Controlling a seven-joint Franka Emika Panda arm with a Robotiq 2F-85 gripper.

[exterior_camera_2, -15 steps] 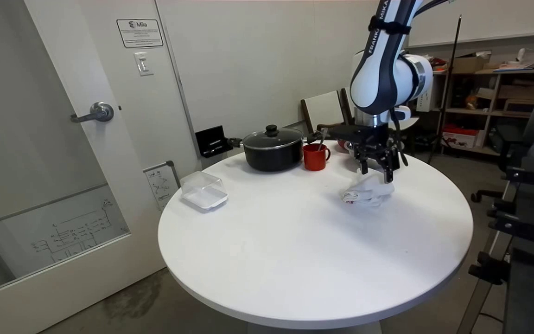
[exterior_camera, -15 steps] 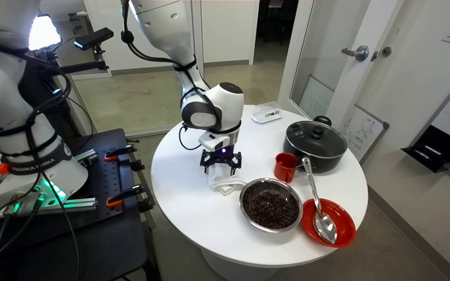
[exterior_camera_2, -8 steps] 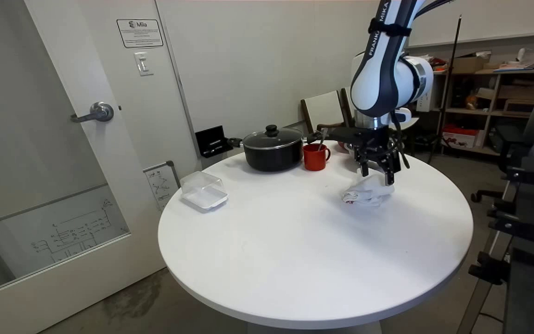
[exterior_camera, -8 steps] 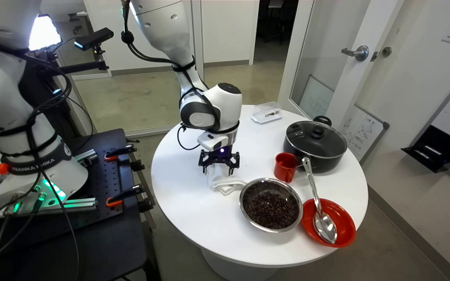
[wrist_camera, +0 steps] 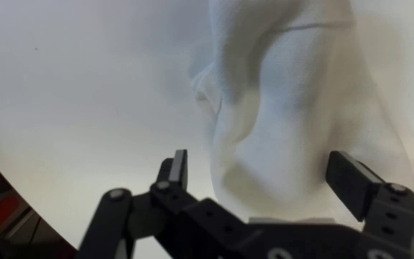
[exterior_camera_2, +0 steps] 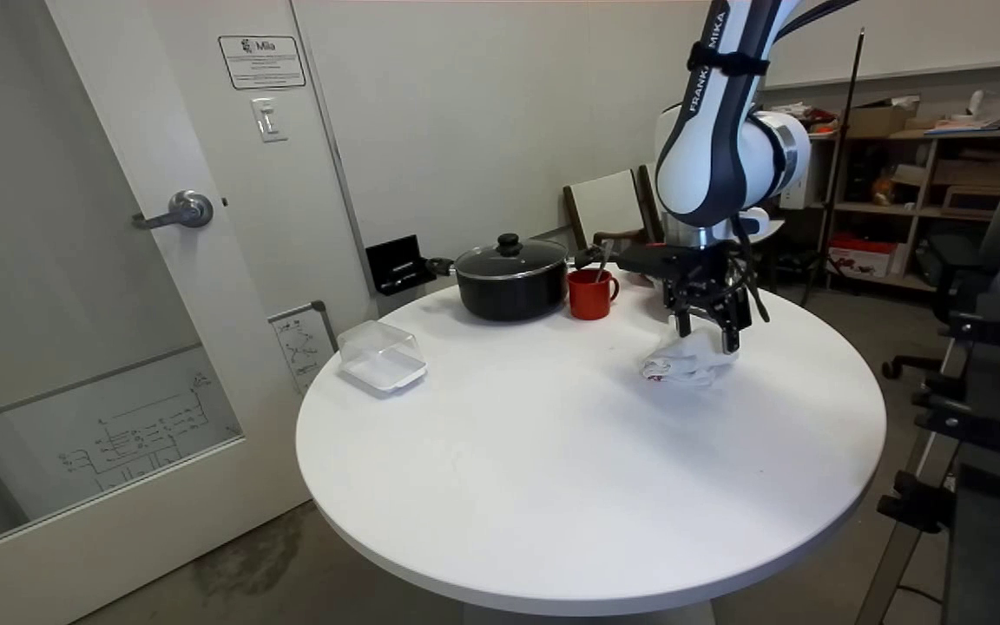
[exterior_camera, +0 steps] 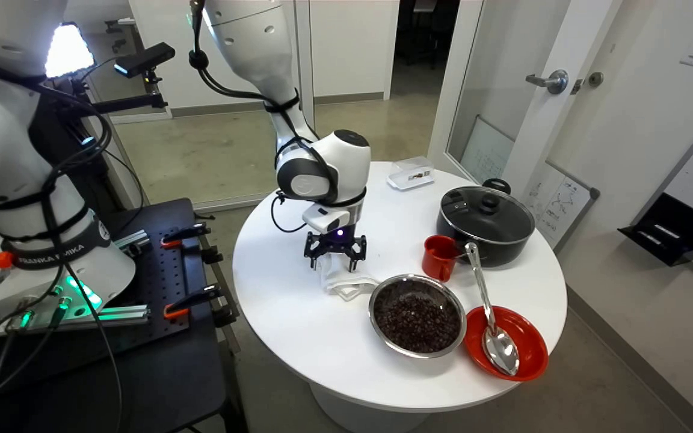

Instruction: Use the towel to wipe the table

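**Claw (wrist_camera: 258, 153) spread over towel (wrist_camera: 300, 108), grasp not made**

Step (my read): pre-grasp. Towel is a loose bunch on the white table (exterior_camera_2: 535, 460), right of centre in an exterior view. Wiping not started, I'd say.

Next: needs the claw straddling a thick fold, likely a bit lower, then squeeze and check the towel is caught before any drag. Then press flat and sweep. Watch the steel bowl (exterior_camera: 421, 355), lower middle of an exterior view, just beside the towel; a sweep that way could bump it.

Claw: wide apart, nothing gripped. In the wrist view the lower-left finger (wrist_camera: 179, 169) is past the towel's edge, over bare table; the lower-right finger (wrist_camera: 352, 187) overlaps the towel. Can't tell if it presses or hovers. If it lands on top, it could pin the towel instead of pinching it.
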